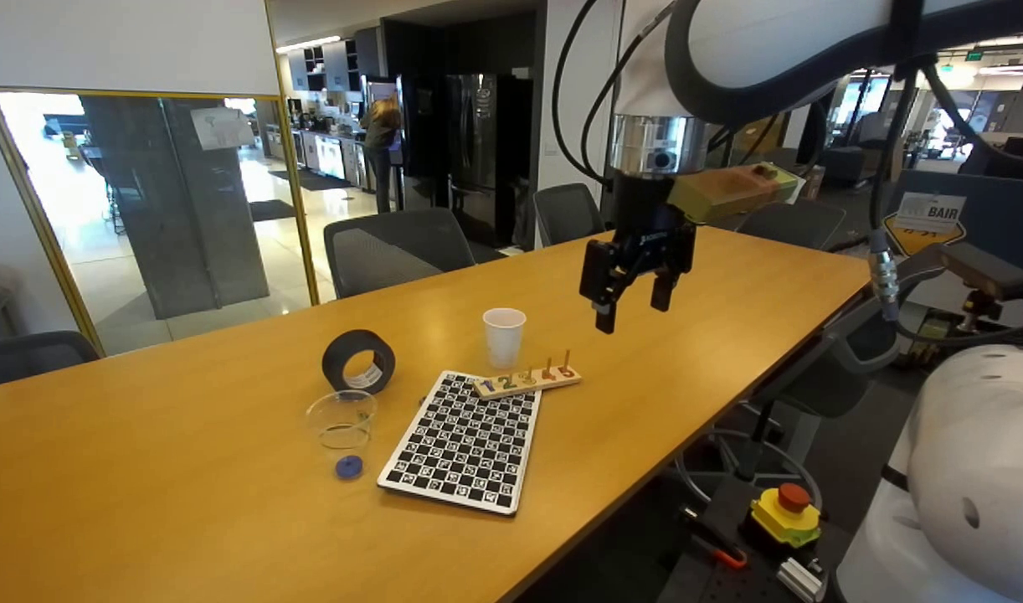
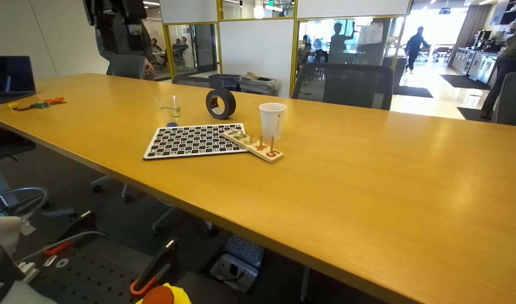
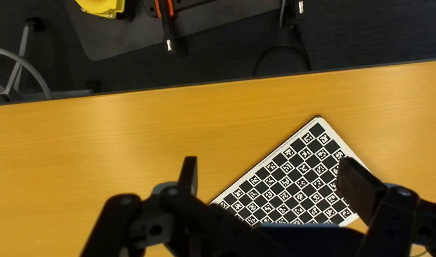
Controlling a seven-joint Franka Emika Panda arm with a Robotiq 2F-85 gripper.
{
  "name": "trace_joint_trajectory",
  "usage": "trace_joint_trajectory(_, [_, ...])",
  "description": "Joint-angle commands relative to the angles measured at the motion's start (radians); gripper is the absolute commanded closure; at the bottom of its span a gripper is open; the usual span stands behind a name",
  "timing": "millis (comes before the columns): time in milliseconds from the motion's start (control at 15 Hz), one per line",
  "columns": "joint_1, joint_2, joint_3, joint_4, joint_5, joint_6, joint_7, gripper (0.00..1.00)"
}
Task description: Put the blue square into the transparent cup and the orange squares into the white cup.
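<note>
Black fingers (image 3: 359, 189): spread wide, holding nothing, raised above the tan wooden table (image 1: 645, 394). Small flat round blue piece (image 1: 349, 467), presumably the "blue square": judged light, stiff, perhaps slippery; best held across opposite sides of its rim. Lies well below and apart from the fingers, just beside the short transparent plastic cup (image 1: 342, 419), the black-and-white checkered board (image 1: 470, 444) between it and the robot-side table edge. Small tapered white cup (image 1: 504, 339): upright, near the wooden peg board (image 1: 528, 383). Orange squares: not made out.

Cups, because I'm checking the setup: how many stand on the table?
2: the white cup, near the wooden peg board, and the transparent cup, near the black tape roll. Another could be hidden behind the laptop.
</note>
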Motion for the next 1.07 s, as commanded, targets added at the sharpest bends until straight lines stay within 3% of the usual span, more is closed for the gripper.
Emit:
trace_joint_trajectory(0, [0.013,-0.049,-0.017,-0.039,-0.019,0.016,-0.086,0.0])
trace_joint_trajectory(267, [0.011,-0.046,-0.033,-0.056,-0.021,0.031,-0.144,0.0])
trace_joint_trajectory(1000, [0.001,-0.023,-0.035,-0.064,-0.01,0.033,-0.132,0.0])
